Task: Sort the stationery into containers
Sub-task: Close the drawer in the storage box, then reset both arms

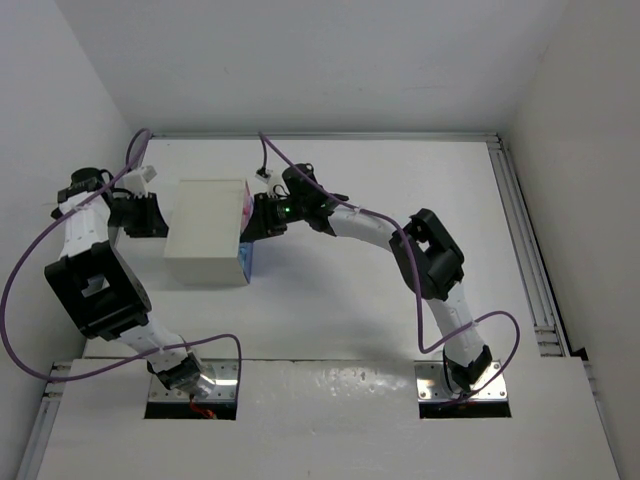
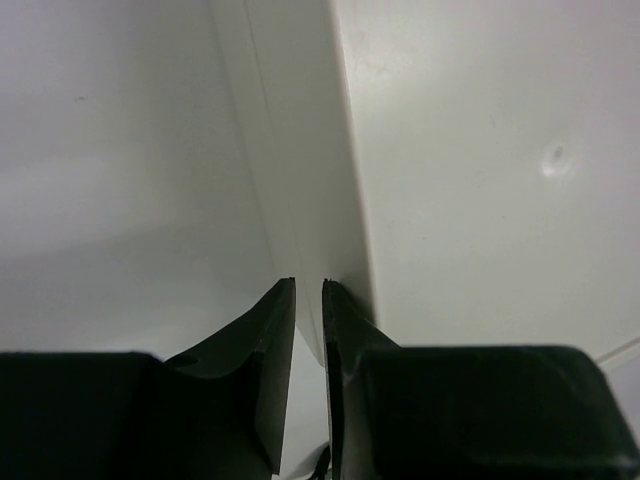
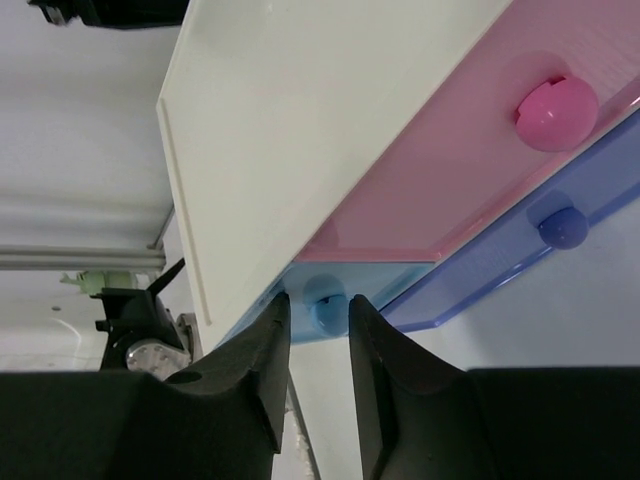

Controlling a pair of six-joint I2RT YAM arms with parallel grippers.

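At front of white boxy plastic cabinet [image 1: 205, 235] | right gripper [image 3: 318, 300]: jaws slightly apart astride round knob [image 3: 325, 312] of light blue plastic drawer [image 3: 390, 280], probably to work it | left gripper [image 2: 308, 285]: fingers together at opposite wall, probably bracing | stationery: not visible

walls [image 1: 300, 60]: plain white | table [image 1: 350, 310]: white, metal rail [image 1: 527, 250] along right edge | light: even

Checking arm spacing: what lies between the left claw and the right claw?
The white drawer cabinet stands between the left claw and right claw, shown in the top external view.
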